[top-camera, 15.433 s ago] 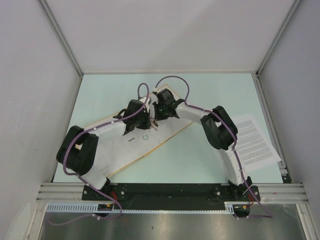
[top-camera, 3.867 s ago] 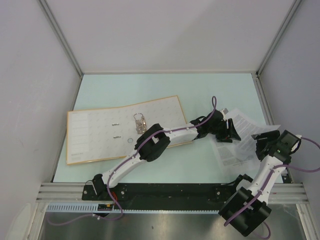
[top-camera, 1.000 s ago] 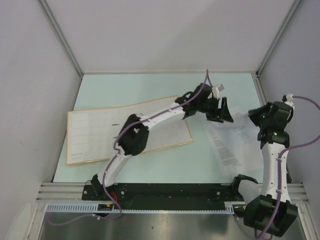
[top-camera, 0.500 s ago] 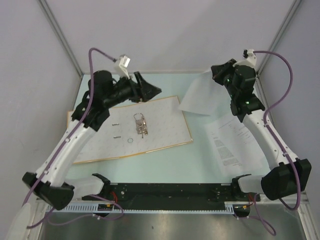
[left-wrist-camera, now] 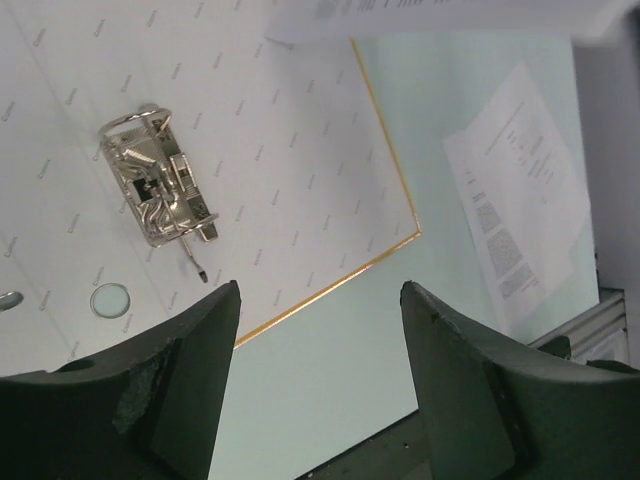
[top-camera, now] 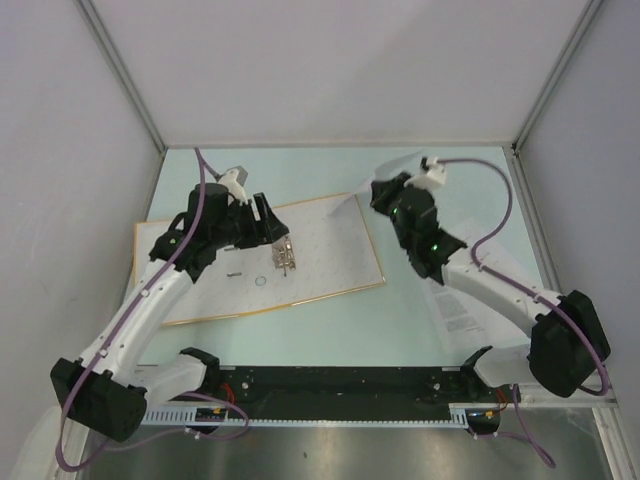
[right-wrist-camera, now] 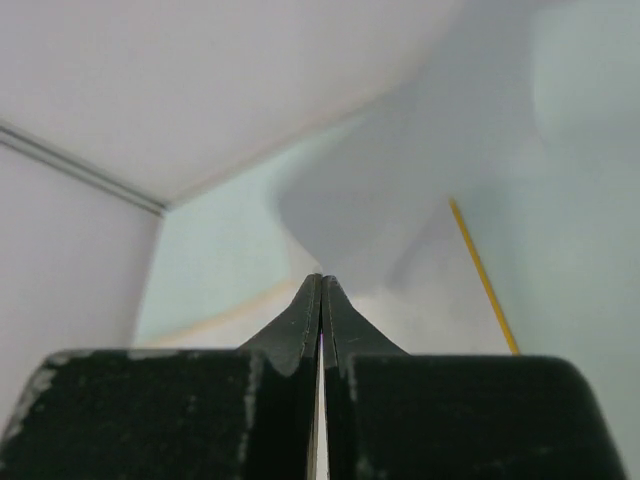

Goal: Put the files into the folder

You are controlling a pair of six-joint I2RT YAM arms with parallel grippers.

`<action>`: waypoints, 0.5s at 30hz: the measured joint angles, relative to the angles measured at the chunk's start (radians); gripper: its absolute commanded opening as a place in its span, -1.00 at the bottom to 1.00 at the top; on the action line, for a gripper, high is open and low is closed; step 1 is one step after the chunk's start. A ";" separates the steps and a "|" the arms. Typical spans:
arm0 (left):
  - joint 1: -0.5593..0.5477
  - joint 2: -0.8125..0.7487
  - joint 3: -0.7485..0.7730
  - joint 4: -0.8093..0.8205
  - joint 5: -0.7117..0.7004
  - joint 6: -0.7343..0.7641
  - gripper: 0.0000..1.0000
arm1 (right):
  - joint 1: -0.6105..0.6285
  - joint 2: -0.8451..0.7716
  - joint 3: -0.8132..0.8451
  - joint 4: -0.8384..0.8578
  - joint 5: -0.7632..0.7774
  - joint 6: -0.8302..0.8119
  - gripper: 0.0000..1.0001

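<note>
Mid-transfer: right pincer (right-wrist-camera: 321, 285), clenched on a printed sheet (top-camera: 402, 165), holds it above the open ring binder (top-camera: 330, 255); left pincer (left-wrist-camera: 318, 292) hovers released. Next, seat it on the rings (left-wrist-camera: 155, 185).

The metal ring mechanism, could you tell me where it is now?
In the top view the ring mechanism sits near the middle of the open binder, left of centre, close by the left gripper.

We see our right claw (right-wrist-camera: 321, 290) pinching a white sheet (right-wrist-camera: 370, 215), beyond it the folder (right-wrist-camera: 482, 275) edge and green table (right-wrist-camera: 200, 270).
</note>
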 measured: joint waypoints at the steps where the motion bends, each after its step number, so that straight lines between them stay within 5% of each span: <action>1: 0.001 0.011 -0.001 0.000 -0.010 0.000 0.40 | 0.037 0.001 -0.071 0.023 0.040 0.014 -1.00; 7: 0.009 0.063 -0.072 0.017 -0.070 -0.008 0.39 | 0.256 0.050 -0.356 0.080 0.244 0.123 -1.00; 15: 0.010 0.188 -0.084 0.043 -0.122 -0.008 0.38 | 0.397 0.084 -0.393 0.047 0.420 0.352 -1.00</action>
